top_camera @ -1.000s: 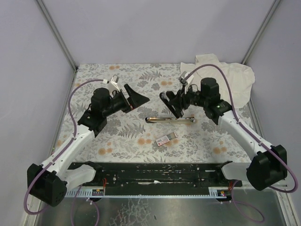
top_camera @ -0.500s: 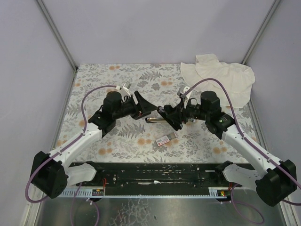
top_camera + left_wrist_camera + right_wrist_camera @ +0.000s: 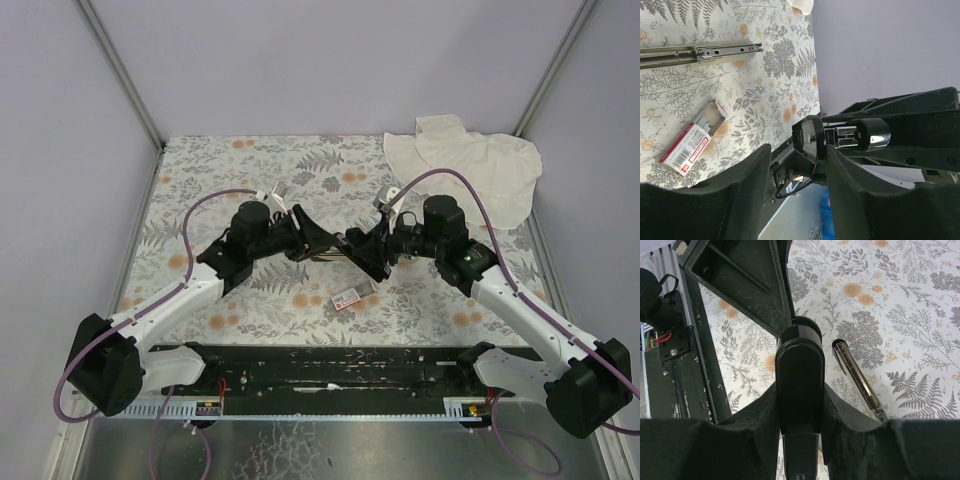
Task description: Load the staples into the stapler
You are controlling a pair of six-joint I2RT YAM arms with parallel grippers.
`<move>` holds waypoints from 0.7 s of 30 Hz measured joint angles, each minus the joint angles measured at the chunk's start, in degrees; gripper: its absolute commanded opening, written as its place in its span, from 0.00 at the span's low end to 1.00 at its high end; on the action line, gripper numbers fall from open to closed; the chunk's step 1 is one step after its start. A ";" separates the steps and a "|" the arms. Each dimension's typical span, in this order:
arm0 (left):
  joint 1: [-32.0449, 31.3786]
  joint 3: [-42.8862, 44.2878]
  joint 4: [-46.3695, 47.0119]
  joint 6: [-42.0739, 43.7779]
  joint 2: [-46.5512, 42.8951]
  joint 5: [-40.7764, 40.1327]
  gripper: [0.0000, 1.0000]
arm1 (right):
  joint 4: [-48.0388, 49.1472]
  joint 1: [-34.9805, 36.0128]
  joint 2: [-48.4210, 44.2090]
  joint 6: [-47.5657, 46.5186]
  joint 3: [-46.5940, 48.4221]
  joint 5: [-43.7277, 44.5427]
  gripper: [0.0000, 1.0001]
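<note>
**A:** Where is the stapler point(image 3: 799, 360)?

**B:** Off the table, above the bar point(image 3: 700, 50). The right gripper point(image 3: 800, 395) is clamped on its black body, with a finger pressed to each side.

**A:** And the left gripper point(image 3: 799, 150)?

**B:** Its jaws are parted and straddle the stapler's rounded end, where a chrome part shows. There is a gap between one finger and that end, so it has no grip.

**A:** What is the bar?

**B:** A long chrome channel, lying flat on the flowered table point(image 3: 230, 160). In the top view it lies beneath the spot where the two grippers meet.

**A:** And the staples?

**B:** The box point(image 3: 687, 147) lies on the near side of the bar, toward the arm bases and apart from it. It has a white sleeve with a pink-red label. The tray point(image 3: 715, 112) is pulled partly out at the end nearer the bar. Grey shows inside the tray, but single strips are too small to tell.

**A:** Anything else?

**B:** A crumpled white cloth point(image 3: 480, 165), well beyond the bar, far and to the right.
</note>
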 measured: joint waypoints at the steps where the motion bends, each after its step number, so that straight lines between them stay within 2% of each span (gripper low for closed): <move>1: 0.00 -0.04 0.11 -0.04 0.13 -0.07 0.45 | -0.17 0.00 0.00 -0.13 0.00 0.00 0.00; 11: -0.63 -1.73 5.38 -2.51 2.84 1.25 0.44 | -2.05 0.26 0.52 -3.10 0.55 -0.61 0.00; 13: -0.68 -2.21 7.13 -3.28 3.58 2.34 0.36 | -2.05 0.33 1.20 -3.21 0.85 -1.07 0.00; 19: -0.68 -3.52 12.22 -6.01 4.76 4.83 0.01 | -0.13 0.50 2.99 -2.03 0.83 -2.56 0.00; 21: -0.57 -3.85 12.35 -6.29 4.55 4.57 0.00 | 1.14 0.57 3.43 -1.55 0.72 -2.95 0.00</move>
